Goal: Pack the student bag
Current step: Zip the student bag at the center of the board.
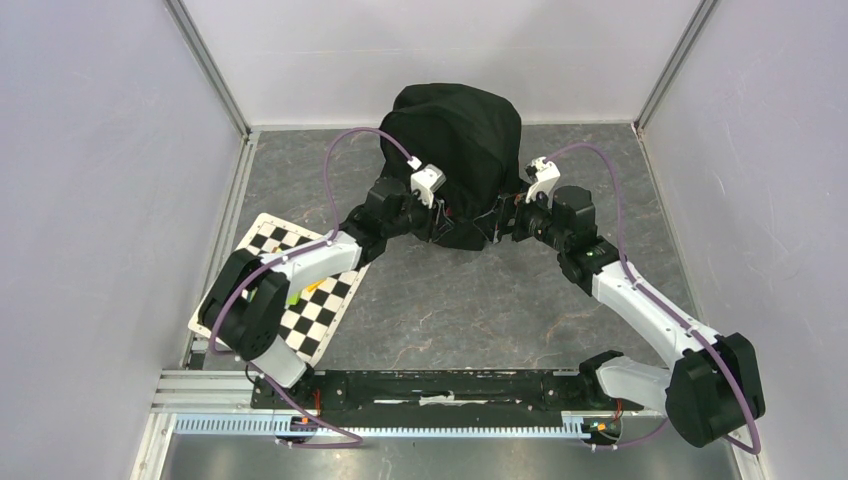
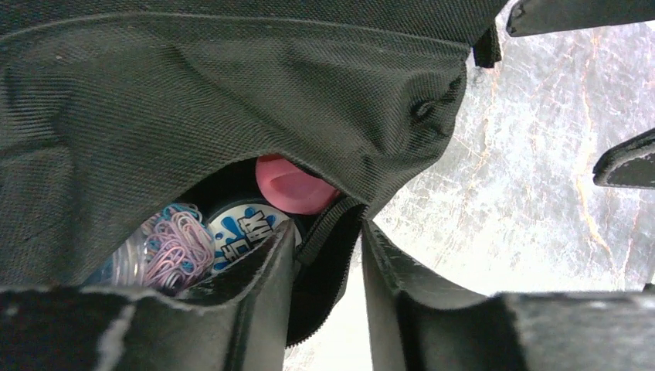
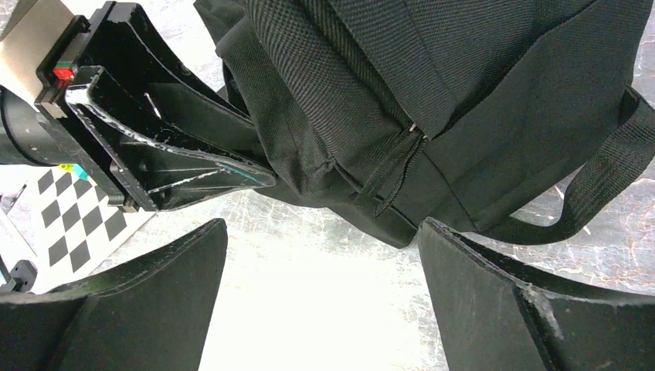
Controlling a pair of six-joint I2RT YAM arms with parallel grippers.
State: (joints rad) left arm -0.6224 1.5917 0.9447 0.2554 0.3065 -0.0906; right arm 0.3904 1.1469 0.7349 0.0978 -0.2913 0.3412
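The student bag (image 1: 455,150), a large black backpack, stands at the back middle of the table. My left gripper (image 1: 445,228) is at its lower left edge. In the left wrist view my left gripper (image 2: 328,232) is narrowly open, one finger inside the bag's mouth, and the zipper edge (image 2: 328,255) lies loosely between the fingers. Inside the bag are a pink round thing (image 2: 293,184), coloured paper clips (image 2: 174,247) and a blue-and-white round tin (image 2: 247,232). My right gripper (image 1: 496,222) is wide open and empty (image 3: 323,232), well above the table just in front of the bag's bottom edge (image 3: 386,220).
A checkerboard sheet (image 1: 300,290) lies at the left under the left arm. A bag strap (image 3: 610,178) trails on the table at the right. White walls close in the table on three sides. The left gripper's body (image 3: 154,154) is close to the right gripper.
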